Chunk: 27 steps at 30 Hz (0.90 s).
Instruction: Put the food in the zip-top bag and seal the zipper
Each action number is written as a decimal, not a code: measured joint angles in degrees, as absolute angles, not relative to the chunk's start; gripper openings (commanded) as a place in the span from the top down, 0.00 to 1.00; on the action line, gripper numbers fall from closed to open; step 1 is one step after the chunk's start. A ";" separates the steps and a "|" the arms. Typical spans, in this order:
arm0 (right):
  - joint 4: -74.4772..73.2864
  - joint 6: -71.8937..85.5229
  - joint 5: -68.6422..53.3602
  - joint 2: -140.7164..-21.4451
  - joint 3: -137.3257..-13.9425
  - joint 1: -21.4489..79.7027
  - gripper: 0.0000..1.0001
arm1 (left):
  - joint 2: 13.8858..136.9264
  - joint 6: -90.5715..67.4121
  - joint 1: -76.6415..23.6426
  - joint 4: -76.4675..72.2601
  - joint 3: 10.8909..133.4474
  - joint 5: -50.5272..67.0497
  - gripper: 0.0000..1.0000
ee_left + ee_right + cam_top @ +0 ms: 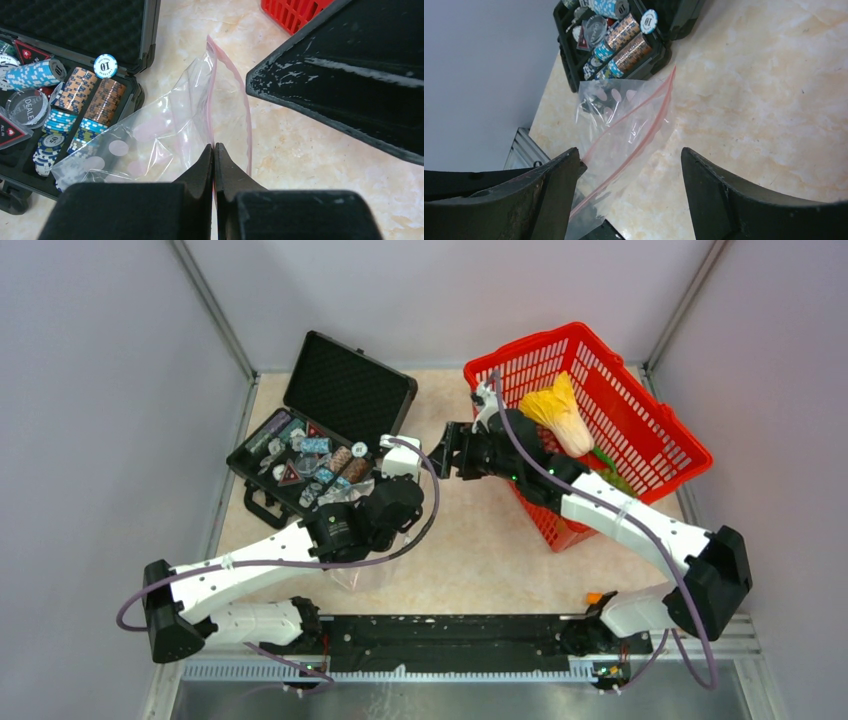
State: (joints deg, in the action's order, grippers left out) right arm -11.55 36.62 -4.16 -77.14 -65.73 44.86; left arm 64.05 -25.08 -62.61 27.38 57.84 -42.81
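Note:
The zip-top bag (165, 127) is clear crinkly plastic and hangs over the marble table, its far end against the black case. My left gripper (214, 148) is shut on one pink lip of the zipper (211, 100); the other lip (248, 125) bows away, so the mouth gapes. My right gripper (629, 161) stands open astride the bag (624, 135), its left finger (559, 175) right beside one zipper lip (644, 127). From above, both grippers (408, 466) (447, 450) meet at mid-table. The food, a yellow leafy bunch (558, 412), lies in the red basket (650, 410).
The open black case (330, 415) at the back left holds stacks of chips (82, 92) and a dealer button. The red basket stands at the back right with a green item (612, 468) inside. Grey walls close in the table on three sides.

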 measured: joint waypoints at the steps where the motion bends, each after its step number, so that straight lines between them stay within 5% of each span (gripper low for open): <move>1: -11.55 36.64 -4.25 -77.41 -65.73 44.84 0.31 | 64.05 -25.08 -62.61 27.33 57.84 -42.76 1.00; 10: -13.80 36.21 -7.40 -84.16 -66.43 44.82 0.48 | 64.03 -24.93 -62.54 26.83 57.84 -42.85 1.00; 16: -13.58 35.33 -9.02 -84.27 -66.41 44.82 0.87 | 64.03 -24.91 -62.54 26.33 57.84 -42.81 1.00; 20: -13.04 34.83 -10.52 -85.62 -66.43 44.82 1.00 | 64.03 -24.88 -62.48 26.06 57.82 -42.41 0.99; 27: -12.78 34.52 -10.61 -86.04 -66.41 44.82 1.00 | 64.03 -25.87 -60.86 26.57 57.49 -37.47 0.52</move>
State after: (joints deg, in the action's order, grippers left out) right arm -12.78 34.52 -10.61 -86.04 -66.41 44.82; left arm 64.03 -25.87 -60.86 26.57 57.49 -37.47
